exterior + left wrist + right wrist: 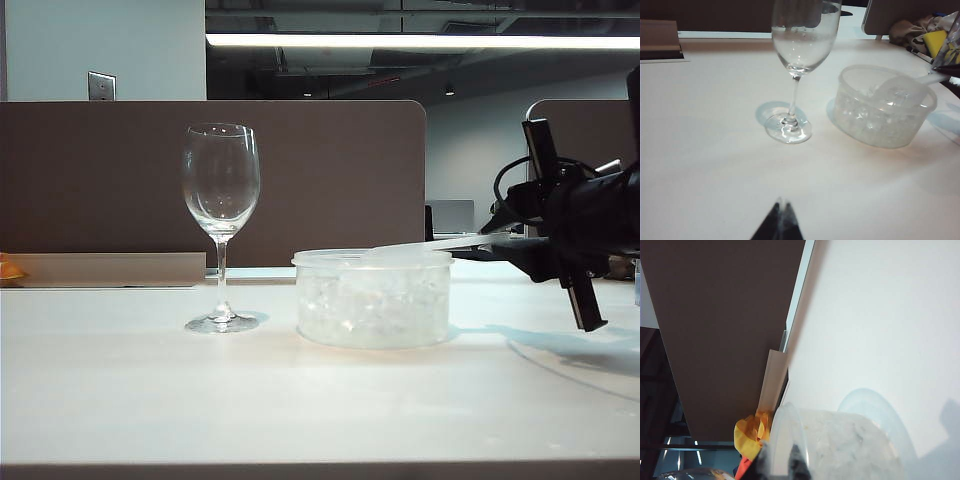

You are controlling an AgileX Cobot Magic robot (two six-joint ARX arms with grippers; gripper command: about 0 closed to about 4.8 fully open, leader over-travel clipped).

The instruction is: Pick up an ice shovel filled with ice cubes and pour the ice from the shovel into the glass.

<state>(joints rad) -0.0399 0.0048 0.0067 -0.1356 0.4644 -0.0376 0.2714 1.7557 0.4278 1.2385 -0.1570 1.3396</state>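
The glass point(221, 190) stands upright on the white table point(150, 390), left of a round clear tub point(372, 300) holding the ice cubes point(370, 308). The ice shovel point(440, 243) rests with its bowl in the tub and its long handle reaching out over the rim to the right. My right gripper point(497, 243) is at the handle's end; in the right wrist view its dark fingers point(799, 462) press on both sides of the ice shovel's handle point(781, 440). In the left wrist view, the left gripper point(782, 204) is shut and empty, well short of the glass point(800, 50) and tub point(885, 107).
A brown partition point(300, 170) runs behind the table, with a low beige ledge point(110, 268) at its foot. An orange object point(8, 268) lies at the far left. Yellow bags and clutter point(935, 37) sit beyond the tub at the table's back right.
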